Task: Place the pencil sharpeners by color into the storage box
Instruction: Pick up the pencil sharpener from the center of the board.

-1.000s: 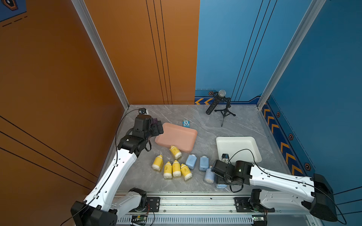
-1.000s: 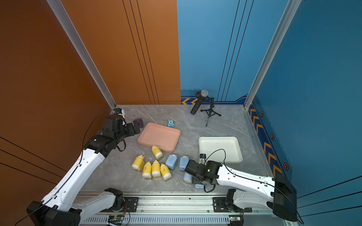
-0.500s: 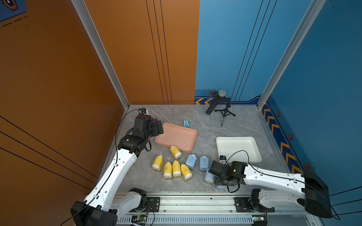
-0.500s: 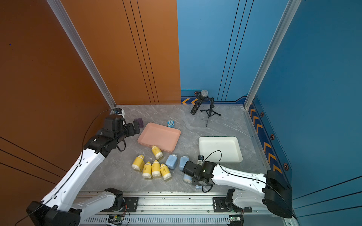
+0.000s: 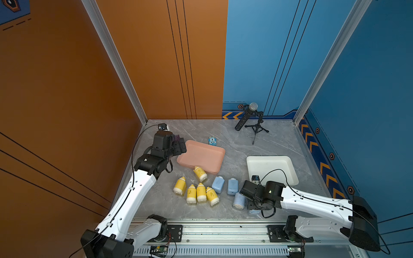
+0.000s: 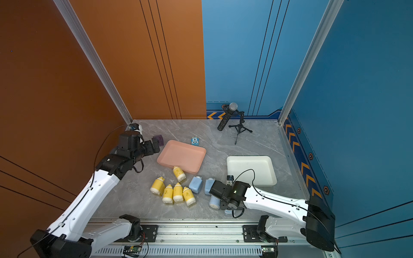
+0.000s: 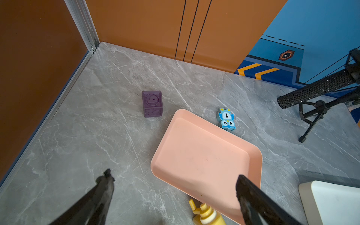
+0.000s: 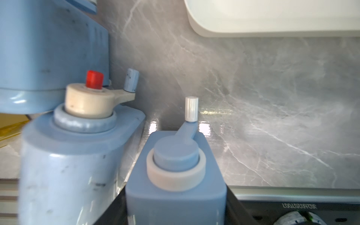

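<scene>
The held blue sharpener (image 8: 175, 175) is on the front part of the table (image 5: 279, 138), near the white tray (image 5: 272, 167). Its cap end faces the wrist camera, and the two dark fingers of the right gripper (image 8: 176, 206) pinch its body. Over the last second those jaws have drawn in onto it and the right arm's elbow has swung slightly inward, but the gripper has stayed over the same spot.

The left gripper (image 7: 174, 175) has not moved — it hangs beside the pink tray (image 7: 204, 155), jaws spread wide around nothing. The loose pieces lie as before, all outside both trays:
- a second blue sharpener (image 5: 238, 200) just beside the right gripper
- two more blue sharpeners (image 5: 218, 184) next to that
- five yellow sharpeners (image 5: 201, 192) clustered near the pink tray, one right at its near rim

In both top views the right gripper covers the held piece almost wholly — only a pale blue sliver shows beneath it, and the jaws cannot be seen there. Whether the piece rests on the table or is lifted, I cannot tell. In the right wrist view the fingers are cut off at the frame edge, and the second blue sharpener is blurred. The purple cube (image 5: 177, 138) is half hidden behind the left gripper in a top view.
</scene>
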